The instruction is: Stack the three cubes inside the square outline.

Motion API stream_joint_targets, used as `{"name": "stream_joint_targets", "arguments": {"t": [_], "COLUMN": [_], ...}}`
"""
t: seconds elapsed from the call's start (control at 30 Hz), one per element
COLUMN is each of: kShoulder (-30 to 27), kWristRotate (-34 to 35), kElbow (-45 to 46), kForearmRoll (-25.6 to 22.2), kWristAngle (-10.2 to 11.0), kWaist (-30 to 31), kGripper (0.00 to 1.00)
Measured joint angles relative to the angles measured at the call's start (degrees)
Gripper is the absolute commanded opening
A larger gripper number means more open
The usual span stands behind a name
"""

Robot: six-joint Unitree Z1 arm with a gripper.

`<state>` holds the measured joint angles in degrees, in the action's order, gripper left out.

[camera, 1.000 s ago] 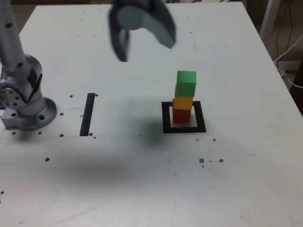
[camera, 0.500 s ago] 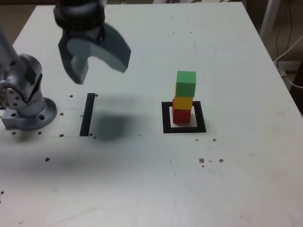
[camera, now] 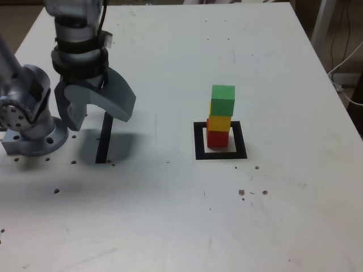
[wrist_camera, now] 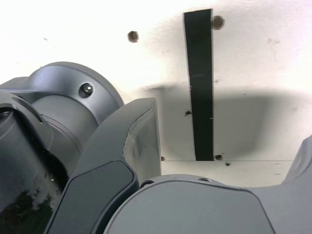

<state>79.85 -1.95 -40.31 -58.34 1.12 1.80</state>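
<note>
A white table (camera: 170,226), scuffed and dotted with small screw holes, fills the exterior view, its near stretch bare but for specks. Farther in, toward the exterior view's right, a thick black square outline (camera: 198,141) frames a pale centre, and inside it stands a three-block tower: the red cube (camera: 217,137) at the bottom, the yellow cube (camera: 220,122) on top of it and the green cube (camera: 223,100) crowning the pile (the green one sits slightly askew, overhanging toward the exterior view's right). Well apart from the tower, at the exterior view's left, the arm's grey gripper (camera: 93,118) hangs over the table with its two curved jaws spread wide and nothing between them, casting a shadow on a thin black strip of tape (camera: 104,137) beneath it. The wrist view shows the same strip (wrist_camera: 201,83) running across the white surface between the parted jaws. Beside the gripper, at the exterior view's left edge, the arm's round metal base (camera: 28,127) is bolted to the tabletop.
</note>
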Motion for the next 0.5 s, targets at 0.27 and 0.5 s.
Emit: {"name": "stream_joint_targets", "arguments": {"t": [0.27, 0.5], "kShoulder": [-0.8, -0.9], "kWristRotate": [0.3, 0.3], "kElbow": [0.7, 0.7], "kForearmRoll": [0.5, 1.3], "kWristAngle": [0.0, 0.6], "kWaist": [0.0, 0.0], "kGripper": [1.00, 1.00]}}
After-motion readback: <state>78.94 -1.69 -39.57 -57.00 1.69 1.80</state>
